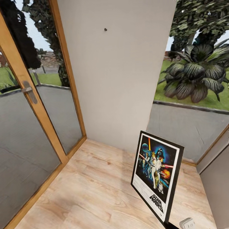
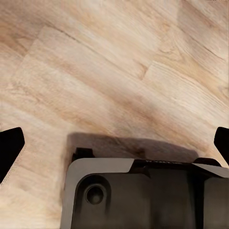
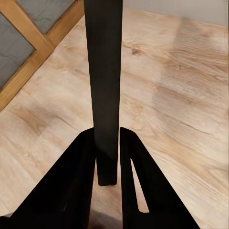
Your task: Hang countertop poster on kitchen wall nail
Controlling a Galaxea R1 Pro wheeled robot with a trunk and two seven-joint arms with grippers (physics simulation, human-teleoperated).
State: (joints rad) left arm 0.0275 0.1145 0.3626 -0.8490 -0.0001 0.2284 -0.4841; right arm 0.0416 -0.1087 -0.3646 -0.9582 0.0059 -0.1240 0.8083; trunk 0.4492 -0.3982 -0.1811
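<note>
Floor (image 1: 89,190): pale matt wood planks. Wall (image 1: 117,79): plain matt grey. Poster (image 1: 156,178): matt black frame.

Your right gripper (image 3: 107,143) has its jaws closed on the lower edge of the poster (image 1: 157,178), one black finger (image 3: 71,186) pressed flat to each face, and carries it upright at the head view's lower right. Your left gripper (image 2: 114,143) points straight down with its jaws spread wide, only the dark fingertips (image 2: 9,148) showing at either side, gripping nothing.
</note>
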